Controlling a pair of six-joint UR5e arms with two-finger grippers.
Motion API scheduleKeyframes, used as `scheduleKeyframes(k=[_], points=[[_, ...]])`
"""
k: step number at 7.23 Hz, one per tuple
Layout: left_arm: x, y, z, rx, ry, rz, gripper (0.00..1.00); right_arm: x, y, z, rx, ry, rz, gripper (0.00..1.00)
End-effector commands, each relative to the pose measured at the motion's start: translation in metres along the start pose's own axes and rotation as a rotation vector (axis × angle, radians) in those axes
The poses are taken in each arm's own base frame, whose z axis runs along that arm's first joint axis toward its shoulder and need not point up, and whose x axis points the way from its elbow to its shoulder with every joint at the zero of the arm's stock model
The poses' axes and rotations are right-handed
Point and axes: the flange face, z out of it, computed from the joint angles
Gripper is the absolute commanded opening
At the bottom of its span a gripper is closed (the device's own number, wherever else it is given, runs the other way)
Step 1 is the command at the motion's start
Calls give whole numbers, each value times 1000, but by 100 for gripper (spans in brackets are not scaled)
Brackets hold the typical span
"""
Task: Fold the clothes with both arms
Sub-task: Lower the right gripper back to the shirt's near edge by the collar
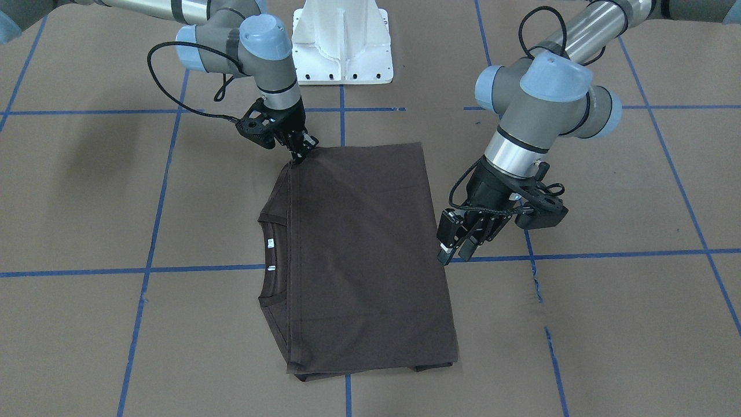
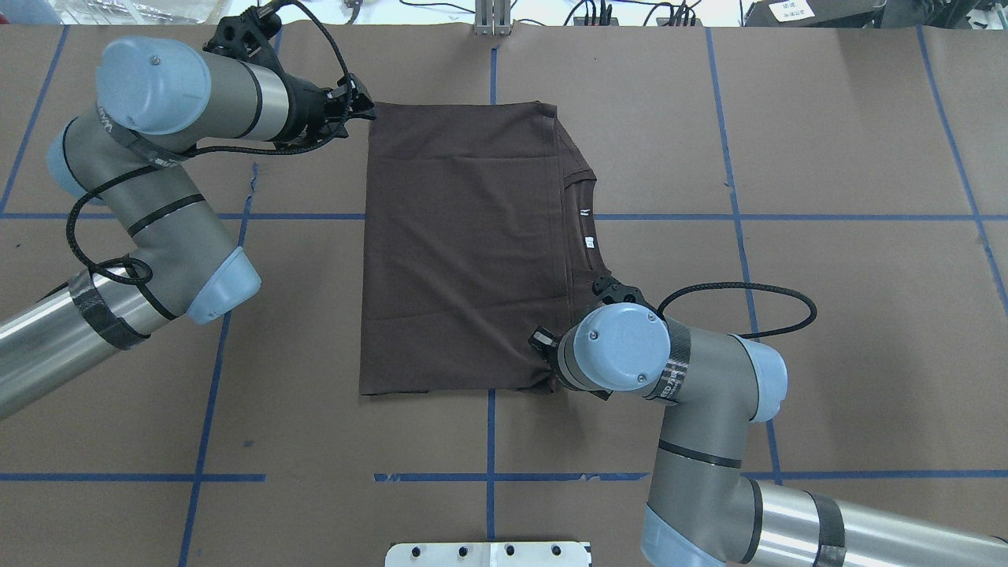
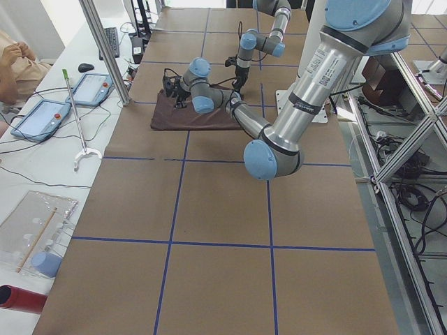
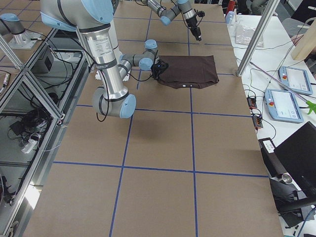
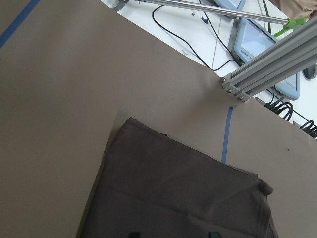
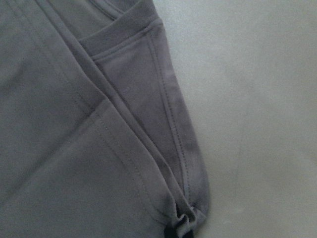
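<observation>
The dark brown T-shirt point(image 1: 359, 243) lies folded flat on the brown table, with its collar and white neck labels point(image 1: 270, 242) on one long side. It also shows in the overhead view point(image 2: 465, 244). My right gripper point(image 1: 301, 153) is shut on the shirt's corner nearest the robot base. The right wrist view shows that pinched corner point(image 6: 181, 225). In the overhead view this gripper is hidden under its wrist. My left gripper point(image 1: 455, 253) is open and empty, held above the table beside the shirt's opposite long edge. In the overhead view the left gripper point(image 2: 365, 106) sits by the far corner.
The white pedestal base point(image 1: 341, 43) stands behind the shirt. Blue tape lines point(image 1: 202, 269) cross the table. An aluminium post point(image 4: 252, 39) and tablets point(image 4: 289, 106) stand along the far side, where an operator sits point(image 3: 17, 63).
</observation>
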Motion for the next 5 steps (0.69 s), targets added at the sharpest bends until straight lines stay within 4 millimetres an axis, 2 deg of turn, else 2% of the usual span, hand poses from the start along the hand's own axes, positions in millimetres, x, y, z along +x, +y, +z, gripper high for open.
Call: scheduleKeyframes(k=[1,2,3,4,5], points=[[1,0,-1,0,2,-2,56,-5,-4,-20,-8,-31,5,0],[2,0,-2,-1,5,-10,56,-3,-5,-21,-9,-29,5,0],[-15,13,-19,-16,14,-52,57,0,-4,-27,-15,-35,5,0],[-17,38,-36,-68,38,-124,58,11,-2,-47,-52,-49,3,0],[-29,78,-54,-107,50,-174,61,23,-2,-64,-84,-60,1,0]])
